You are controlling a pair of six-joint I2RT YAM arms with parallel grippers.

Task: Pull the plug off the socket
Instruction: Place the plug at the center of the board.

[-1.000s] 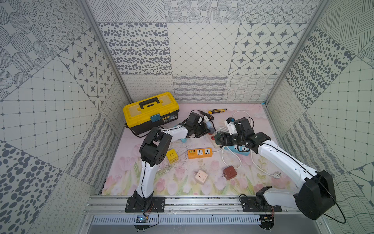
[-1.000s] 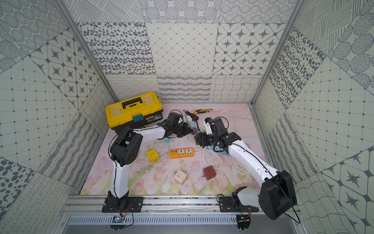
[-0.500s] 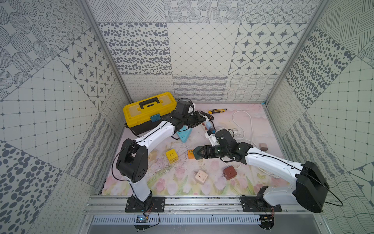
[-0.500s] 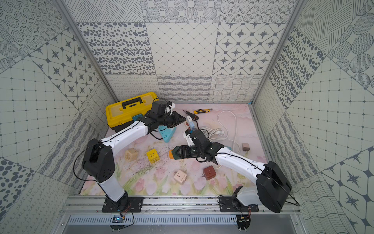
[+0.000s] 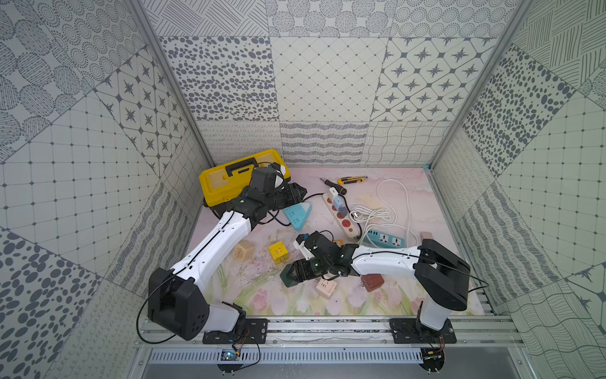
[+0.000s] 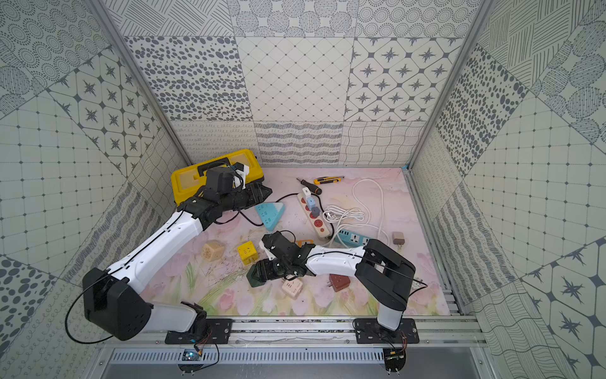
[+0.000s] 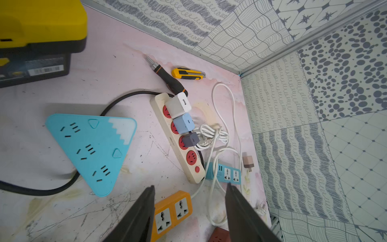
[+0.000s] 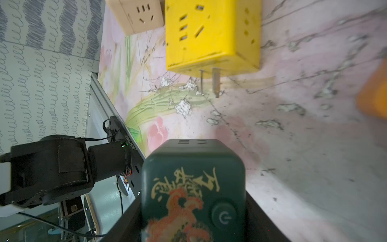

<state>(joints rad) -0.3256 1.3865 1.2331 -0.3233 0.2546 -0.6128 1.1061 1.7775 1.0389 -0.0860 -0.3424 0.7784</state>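
Note:
A beige power strip [image 5: 340,215] [image 7: 178,144] with red sockets lies at the back middle. Three plugs sit in it: white [image 7: 179,104], light blue [image 7: 183,123] and grey [image 7: 190,139]. My left gripper [image 5: 300,194] [image 6: 264,193] [image 7: 189,186] hovers open beside the yellow toolbox, well apart from the strip, with nothing between its fingers. My right gripper [image 5: 295,274] [image 6: 259,275] [image 8: 192,199] is low over the front middle of the table. It is shut on a dark green cube socket [image 8: 192,178] with a dragon print.
A yellow toolbox [image 5: 242,177] stands back left, with a blue triangular socket [image 5: 296,213] beside it. Yellow [image 5: 278,252], beige [image 5: 242,251], pink [image 5: 325,287] and red-brown [image 5: 372,282] cube sockets are scattered around. An orange strip [image 7: 171,211], blue strip [image 5: 387,238], white cable [image 5: 393,197], screwdriver and knife [image 5: 352,179] lie behind.
My left gripper has opened and drawn back from the strip's plugs toward the toolbox. My right arm has swung from beside the strip to the front middle of the table.

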